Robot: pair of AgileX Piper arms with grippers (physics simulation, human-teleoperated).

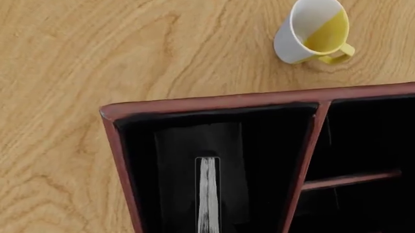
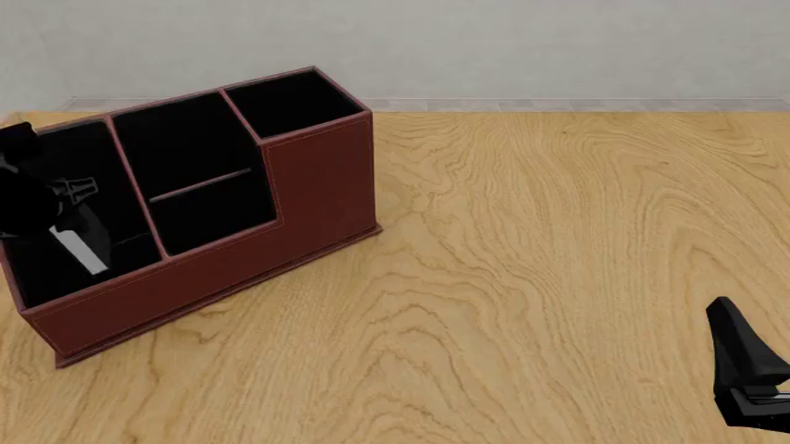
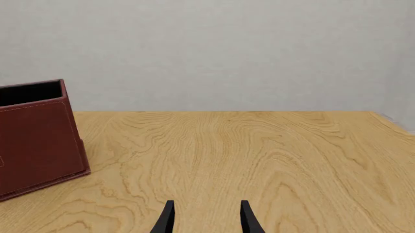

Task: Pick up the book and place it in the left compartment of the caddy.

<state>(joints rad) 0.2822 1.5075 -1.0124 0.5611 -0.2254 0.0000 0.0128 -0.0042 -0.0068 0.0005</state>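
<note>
Inspecting from the near edge outward: the right gripper (image 2: 746,370) sits at the lower right of the front view, low by the table (image 2: 531,277), fingers spread with bare wood showing between them in its wrist view, holding nothing. It is well apart from the caddy (image 2: 210,268) and takes no part at present

Further in, at the left of the front view, the left gripper (image 2: 68,217) hangs over and partly inside the left compartment (image 2: 50,268), arm coming down from above at a slant. The book (image 2: 77,248) shows there as a white strip of page edges just below the dark fingers, tilted, its lower end towards the compartment floor. In the left wrist view the book (image 1: 207,194) runs straight out along the line of the fingers, page edges facing the camera, long axis pointing down into the compartment (image 1: 259,160). The fingers themselves are not distinct in either view; judged pinching the book at its upper end, since it stands unsupported otherwise, though I cannot tell the grip for certain

Relation governing the next move: book directly beyond the left gripper and already within the correct section, clear of the divider (image 1: 304,160) to the shelved section. Whether its lower edge touches the floor cannot be told. Release appears to be the remaining step

Beyond the caddy, a white and yellow mug (image 1: 314,31) stands upright on the table
</note>
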